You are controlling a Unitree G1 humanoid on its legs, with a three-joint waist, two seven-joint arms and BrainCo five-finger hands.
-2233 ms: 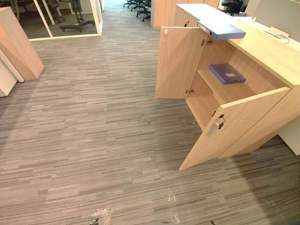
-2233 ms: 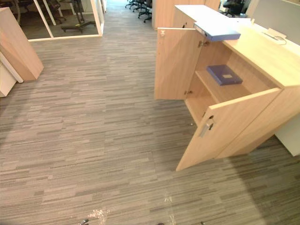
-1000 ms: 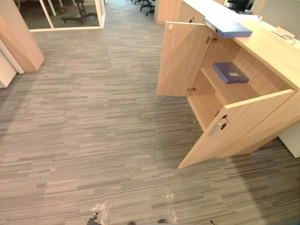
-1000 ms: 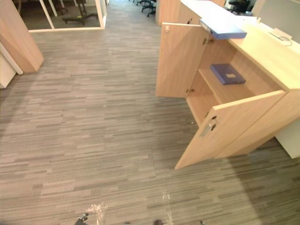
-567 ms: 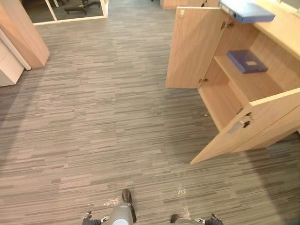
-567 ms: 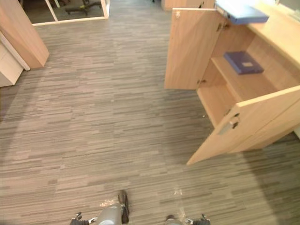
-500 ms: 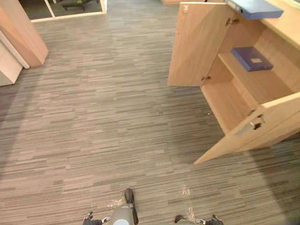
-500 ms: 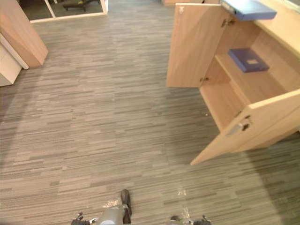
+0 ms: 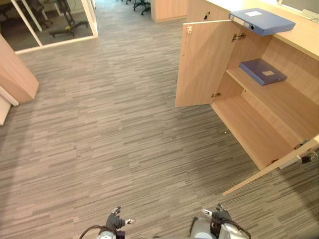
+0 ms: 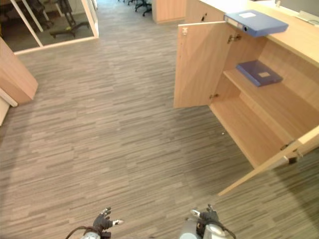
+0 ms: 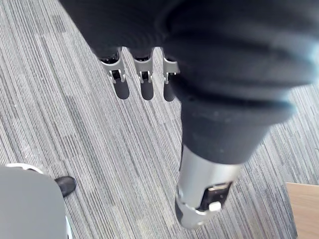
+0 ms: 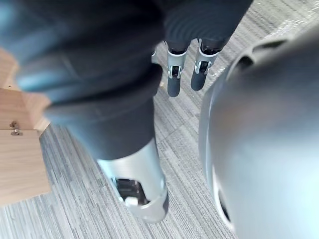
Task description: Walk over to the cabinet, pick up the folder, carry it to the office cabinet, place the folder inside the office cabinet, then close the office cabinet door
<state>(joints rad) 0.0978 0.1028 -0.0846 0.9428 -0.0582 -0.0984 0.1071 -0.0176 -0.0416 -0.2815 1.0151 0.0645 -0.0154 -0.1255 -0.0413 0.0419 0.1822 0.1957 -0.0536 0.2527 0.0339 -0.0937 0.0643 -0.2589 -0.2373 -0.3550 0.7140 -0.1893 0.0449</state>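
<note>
A thick blue folder (image 9: 261, 21) lies on top of the light wooden cabinet (image 9: 299, 37) at the right, jutting over its front edge. A flat dark-blue folder (image 9: 262, 71) rests on the shelf inside. Both cabinet doors stand open: the far door (image 9: 204, 62) and the near door (image 10: 279, 159), which swings out over the carpet. My left hand (image 9: 115, 220) and right hand (image 9: 215, 215) hang low at the bottom edge, well short of the cabinet. In the wrist views the left fingers (image 11: 142, 82) and right fingers (image 12: 174, 74) hang straight over the carpet, holding nothing.
Grey striped carpet (image 9: 114, 124) stretches between me and the cabinet. A slanted wooden panel (image 9: 15, 74) stands at the left. A glass partition (image 9: 55, 22) with chairs behind it is at the back, and another wooden unit (image 9: 169, 9) stands further back.
The camera has come nearer to the cabinet and tipped down, so more of its inside shows. Both hands now show at the bottom edge. The folders and doors have not moved.
</note>
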